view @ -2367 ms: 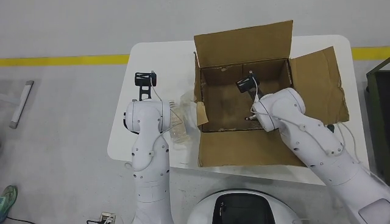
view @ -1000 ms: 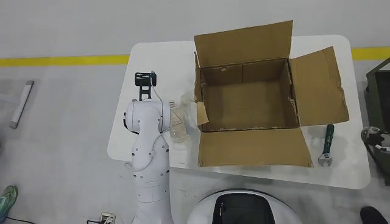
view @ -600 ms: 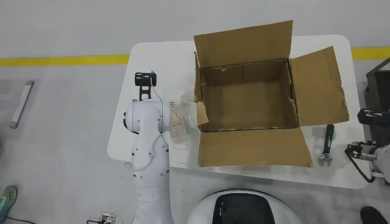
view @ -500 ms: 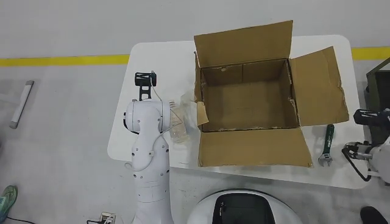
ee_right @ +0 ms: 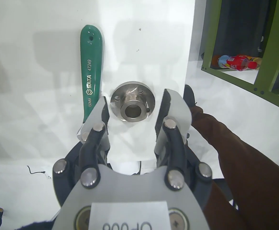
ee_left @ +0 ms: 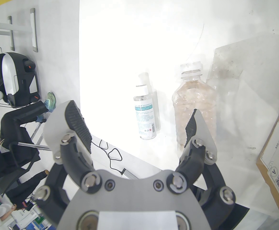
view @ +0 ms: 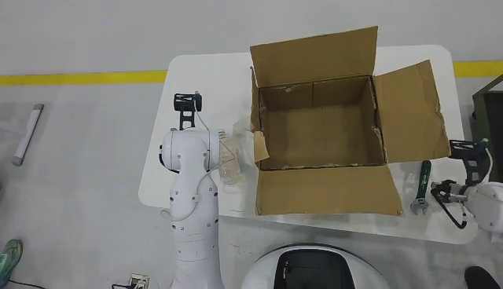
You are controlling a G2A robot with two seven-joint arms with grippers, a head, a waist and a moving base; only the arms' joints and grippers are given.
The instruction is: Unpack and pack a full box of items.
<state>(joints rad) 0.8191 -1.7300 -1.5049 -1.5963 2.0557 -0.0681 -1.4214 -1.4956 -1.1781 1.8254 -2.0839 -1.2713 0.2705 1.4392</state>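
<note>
Cardboard box (view: 322, 136) sits mid-table, flaps out, floor bare: unpacking looks done or nearly so.

Top view: wrench (view: 422, 185) lies on the table (view: 204, 77) at 4 o'clock from the box, near the edge. Right arm (view: 483, 210) is at 3 o'clock of the wrench. Left arm (view: 189, 155) stands at 9 o'clock from the box.

Left wrist view: left gripper (ee_left: 133, 111) hangs over the table, jaws spread wide, nothing held. Spray bottle (ee_left: 144, 113) and crumpled bottle (ee_left: 194, 111) lie side by side, apart, the crumpled one nearer the box. Both look light and thin-walled. A gentle hold at mid-body seems best, since a hard squeeze would likely buckle them.

Right wrist view: right gripper (ee_right: 136, 98) is over a steel flange (ee_right: 132, 101), jaws open to either side of its rim, gripping nothing. The flange rests flat on the table, hub up, just beside the wrench handle. It is probably dense and slick, so I would grip it squarely across the rim or on the hub. The wrench is stiff, and its coated handle is the surest hold.
</note>
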